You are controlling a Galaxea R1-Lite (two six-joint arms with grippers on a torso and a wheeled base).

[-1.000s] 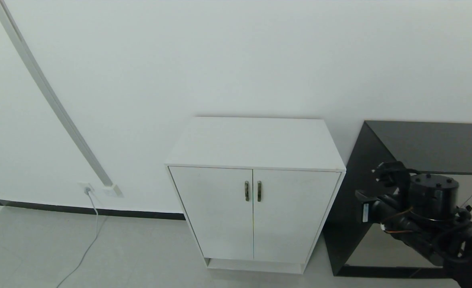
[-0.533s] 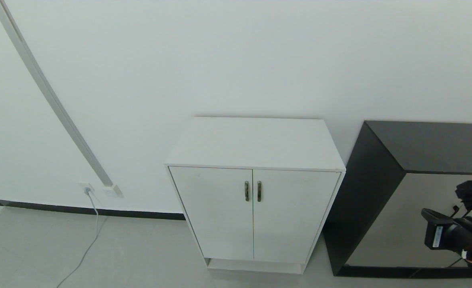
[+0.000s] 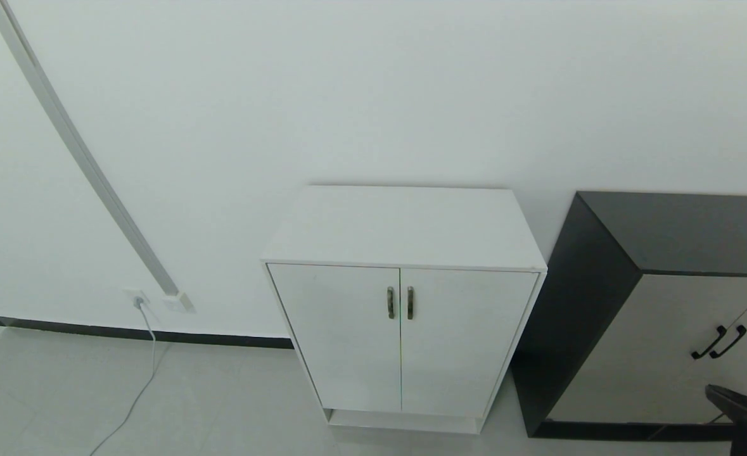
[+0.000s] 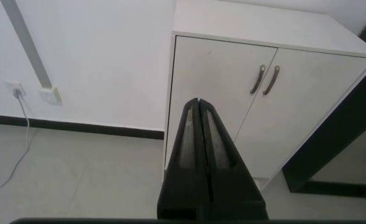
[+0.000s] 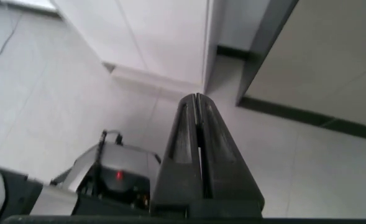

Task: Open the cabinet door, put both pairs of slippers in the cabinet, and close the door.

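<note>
Head view: white cabinet (image 3: 403, 228), its doors (image 3: 348, 335) shut.
We see the left pincer (image 4: 199, 104) and right pincer (image 5: 197, 99) pressed closed, each holding nothing.

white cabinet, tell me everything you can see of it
The white cabinet is an upright box with a matt, laminate-looking finish and a flat top. Its two doors are shut, meeting at a centre seam flanked by two vertical dark handles. A recessed plinth runs below. It stands on the floor against the wall, a black cabinet close beside it.
</note>
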